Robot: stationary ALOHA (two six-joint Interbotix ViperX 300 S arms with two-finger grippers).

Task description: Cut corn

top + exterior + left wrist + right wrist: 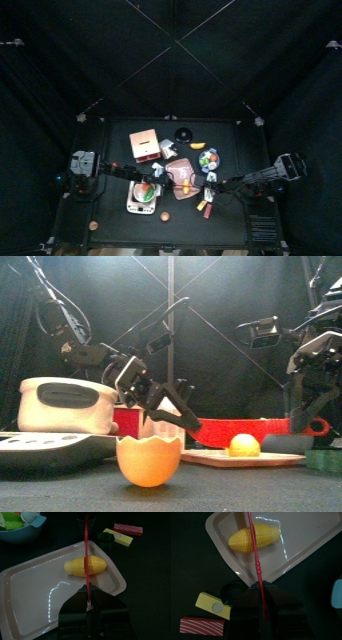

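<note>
A yellow corn cob (87, 564) lies on a pale pink tray (40, 612) in the middle of the table. It also shows in the right wrist view (254, 538) and the front view (243, 444). My left gripper (88, 607) is shut on a thin red knife (86, 542), whose blade stands edge-on across the cob. My right gripper (263, 592) is likewise shut on a thin red knife (254, 547) that crosses the cob on the tray (304, 542). In the top view the two arms meet over the tray (183, 170).
A blue bowl (20, 527) of toy food, a yellow block (117, 537) and a red striped block (128, 529) lie beyond the tray. An orange eggshell half (148, 461) stands at the front edge. A scale (54, 446) sits at the left.
</note>
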